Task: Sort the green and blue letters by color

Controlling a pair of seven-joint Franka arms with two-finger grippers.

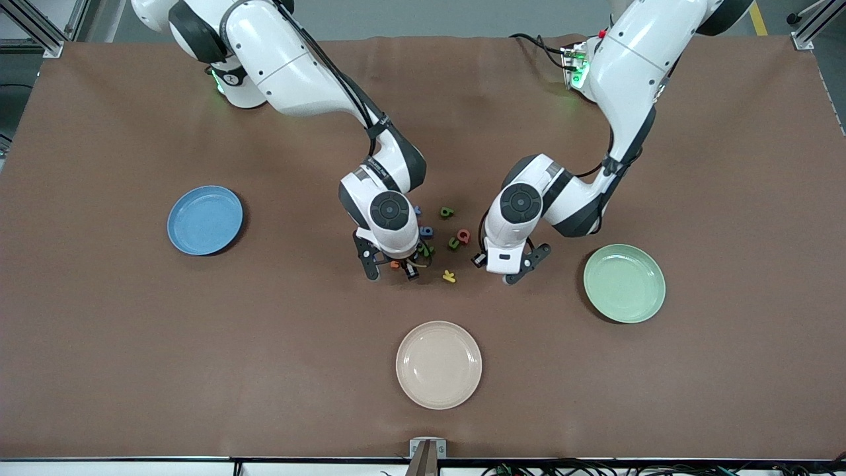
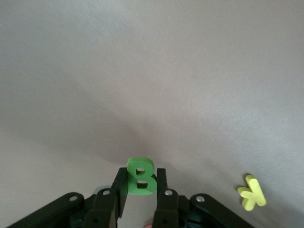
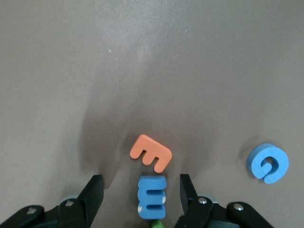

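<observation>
My left gripper is shut on a green B, which stands upright between its fingers just above the table, beside a yellow letter. My right gripper is open and low over the table. Its fingers straddle a blue M without touching it. An orange letter lies just past the M, and a blue G lies off to one side. More letters lie between the two grippers: green ones and a blue one.
A blue plate lies toward the right arm's end and a green plate toward the left arm's end. A beige plate lies nearer the front camera. A red letter and the yellow letter lie in the cluster.
</observation>
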